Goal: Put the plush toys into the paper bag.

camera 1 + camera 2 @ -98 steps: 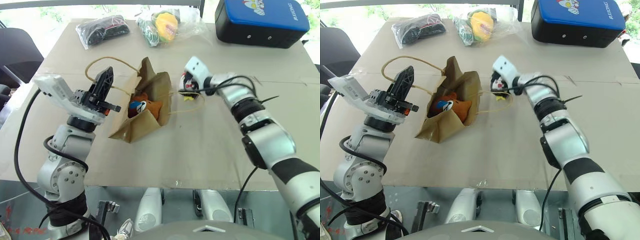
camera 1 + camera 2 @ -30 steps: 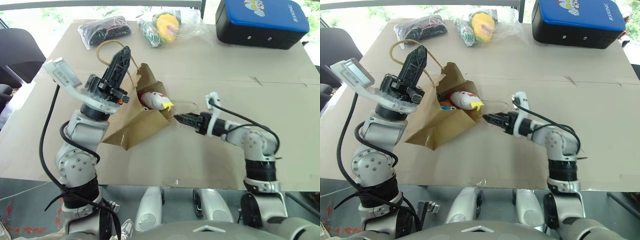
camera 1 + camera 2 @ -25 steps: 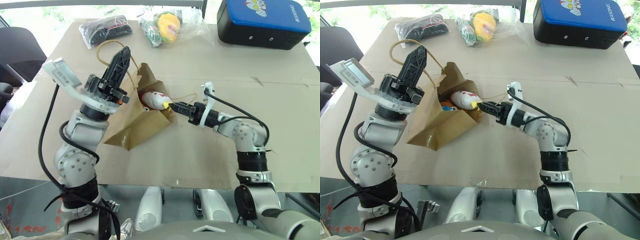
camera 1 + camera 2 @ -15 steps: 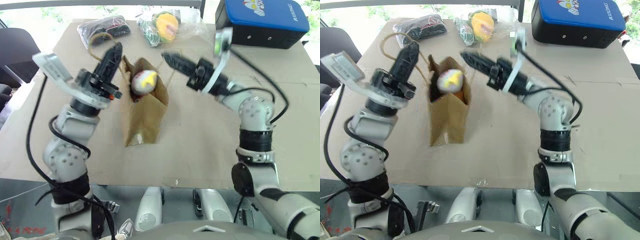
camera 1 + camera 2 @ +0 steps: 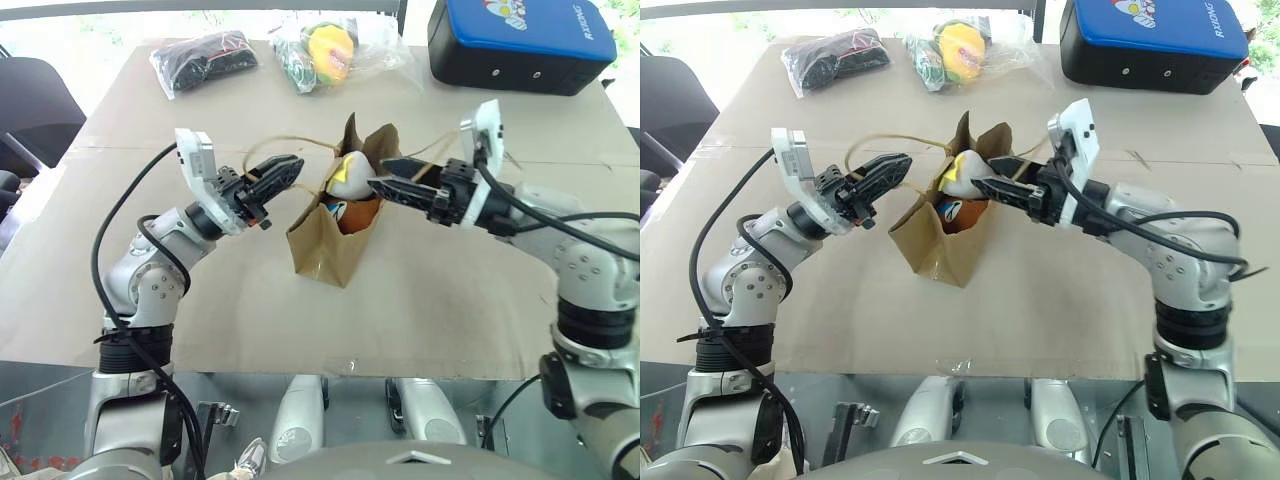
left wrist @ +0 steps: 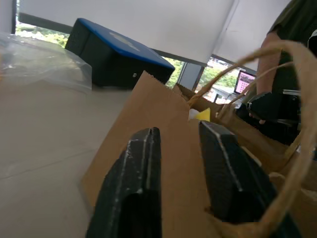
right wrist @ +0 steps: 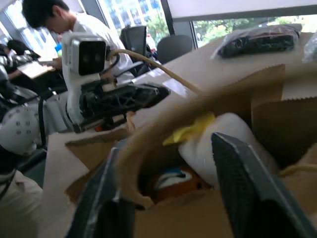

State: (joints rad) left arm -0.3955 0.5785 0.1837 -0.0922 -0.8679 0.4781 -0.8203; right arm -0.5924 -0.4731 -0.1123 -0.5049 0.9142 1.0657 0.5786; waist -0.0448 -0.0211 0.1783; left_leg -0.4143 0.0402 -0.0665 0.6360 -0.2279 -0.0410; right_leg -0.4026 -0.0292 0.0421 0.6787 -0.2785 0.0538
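- As far as the head views show, both plush toys already sit inside the paper bag (image 5: 322,245), which stands on its base on the table (image 5: 450,300) with the mouth open upward
- White chicken (image 5: 348,173) lies on top, and its white bottom and yellow feet rise a little above the rim of the bag, so I judge it is not fully sunk in
- Brown creature (image 5: 343,211) is lower in the bag, under the chicken; its blue-orange face shows through the opening
- Left gripper (image 5: 290,170) is just beside the left side of the bag, under one thin loop handle (image 5: 290,143); in its wrist view the two fingers stand apart with a clear gap and nothing is pinched between them
- Right gripper (image 5: 378,186) points at the bag mouth from the other side, close to the chicken; its fingers are spread wide and hold nothing, while a handle loop passes in front of them
- Main work looks done, in my judgement; what may remain is to press the chicken deeper and to draw both arms away without tipping the bag
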